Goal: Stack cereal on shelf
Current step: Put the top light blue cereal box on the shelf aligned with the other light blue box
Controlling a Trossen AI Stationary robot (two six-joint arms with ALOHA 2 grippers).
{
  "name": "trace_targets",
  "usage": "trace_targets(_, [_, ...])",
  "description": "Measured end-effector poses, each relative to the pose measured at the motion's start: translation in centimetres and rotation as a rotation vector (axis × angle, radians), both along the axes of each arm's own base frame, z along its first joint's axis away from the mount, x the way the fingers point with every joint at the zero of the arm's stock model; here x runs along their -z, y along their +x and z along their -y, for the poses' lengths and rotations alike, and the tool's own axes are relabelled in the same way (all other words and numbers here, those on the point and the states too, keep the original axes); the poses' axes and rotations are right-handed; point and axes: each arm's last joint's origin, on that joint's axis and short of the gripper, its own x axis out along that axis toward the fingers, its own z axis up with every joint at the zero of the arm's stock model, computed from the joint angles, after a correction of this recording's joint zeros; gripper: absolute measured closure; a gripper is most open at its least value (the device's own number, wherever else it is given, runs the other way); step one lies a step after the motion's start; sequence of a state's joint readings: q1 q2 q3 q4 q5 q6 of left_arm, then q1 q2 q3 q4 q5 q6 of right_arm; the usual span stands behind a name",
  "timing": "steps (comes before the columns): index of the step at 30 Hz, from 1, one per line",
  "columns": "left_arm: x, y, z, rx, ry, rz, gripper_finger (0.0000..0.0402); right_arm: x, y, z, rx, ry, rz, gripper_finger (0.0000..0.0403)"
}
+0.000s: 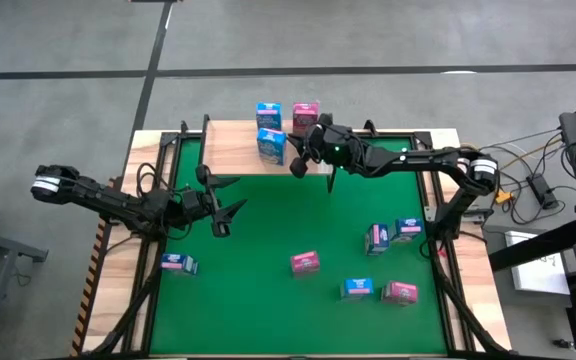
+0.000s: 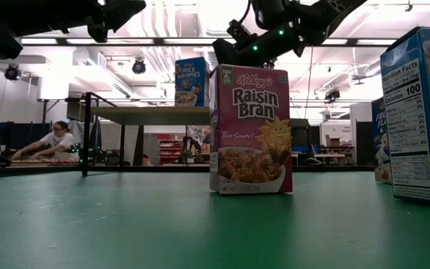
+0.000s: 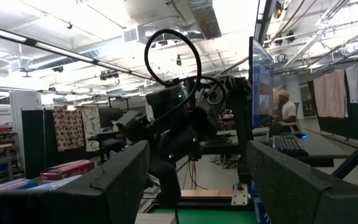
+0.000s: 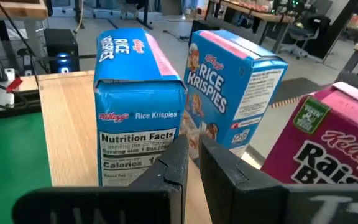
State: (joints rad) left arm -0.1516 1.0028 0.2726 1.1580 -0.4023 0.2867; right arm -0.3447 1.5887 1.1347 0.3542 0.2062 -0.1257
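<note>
From above, my right gripper [image 1: 298, 160] hangs over the shelf [image 1: 233, 150] at the table's [image 1: 118, 300] twelve o'clock edge, fingers pressed together and holding nothing. Three cereal boxes stand on the shelf: two blue boxes [image 1: 269, 130] one behind the other, and a pink box [image 1: 305, 115] just at their three o'clock. My left gripper [image 1: 230, 212] waits over the green mat [image 1: 268, 220] toward nine o'clock, fingers spread, empty. Six more boxes lie on the mat, one at eight o'clock [image 1: 178, 263], one near the middle [image 1: 305, 262], four toward four o'clock [image 1: 388, 262].

At table height, a Raisin Bran box [image 2: 250, 128] stands upright on the mat, a blue box [image 2: 422, 112] at its three o'clock, a Rice Krispies box [image 2: 191, 81] up on the shelf behind. A person [image 2: 51, 142] sits far off.

My left wrist looks between spread fingers [image 3: 120, 180] at the other arm [image 3: 179, 124].

My right wrist shows closed fingers [image 4: 179, 162] just before the two Rice Krispies boxes [image 4: 138, 106], apart from them
</note>
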Motion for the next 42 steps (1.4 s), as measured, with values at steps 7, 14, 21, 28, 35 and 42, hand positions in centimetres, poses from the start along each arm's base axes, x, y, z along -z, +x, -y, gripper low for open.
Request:
trace_targets(7, [0.0,0.0,0.0,0.000,0.000,-0.001,0.0148,-0.2,-0.1,-0.2,-0.002,0.024,0.006,0.0376])
trace_targets(14, [0.1,0.1,0.0,0.000,0.002,-0.016,0.0148,-0.2,0.2,-0.6,-0.034,0.047,0.036,0.0376])
trace_targets(21, [0.1,0.1,0.0,-0.001,0.002,-0.015,0.0148,-0.6,-0.2,-0.4,0.001,0.029,0.022,0.0376])
trace_targets(28, [0.1,0.1,0.0,-0.001,0.002,-0.017,0.0148,-2.0,-1.3,-2.2,-0.061,0.144,0.014,0.0376])
trace_targets(35, [0.1,0.1,0.0,0.001,-0.005,-0.015,0.0148,-1.6,-0.6,-2.9,-0.135,0.172,0.025,0.0376])
trace_targets(42, [0.2,0.1,0.0,-0.001,-0.005,-0.020,0.0148,-1.0,-0.2,-4.0,-0.213,0.204,-0.010,0.0376])
